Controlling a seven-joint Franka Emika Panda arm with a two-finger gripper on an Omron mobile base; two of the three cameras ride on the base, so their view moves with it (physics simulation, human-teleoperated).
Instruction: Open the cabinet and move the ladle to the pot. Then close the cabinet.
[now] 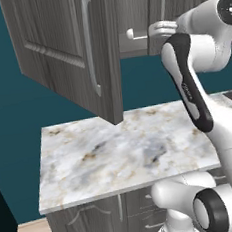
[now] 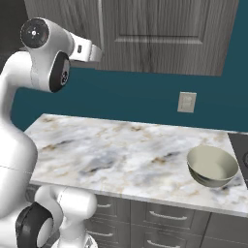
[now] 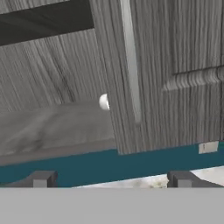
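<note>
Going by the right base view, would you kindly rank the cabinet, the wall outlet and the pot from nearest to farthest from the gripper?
1. The cabinet: directly at the gripper, top of the picture.
2. The wall outlet: on the teal wall, lower and to the right.
3. The pot: on the marble counter, far lower right.

A kitchen: marble counter [image 2: 121, 150], dark grey wall cabinet [image 1: 66, 47], drawers [image 2: 160, 215] below, perhaps a hob [image 2: 240, 150] alongside.
</note>
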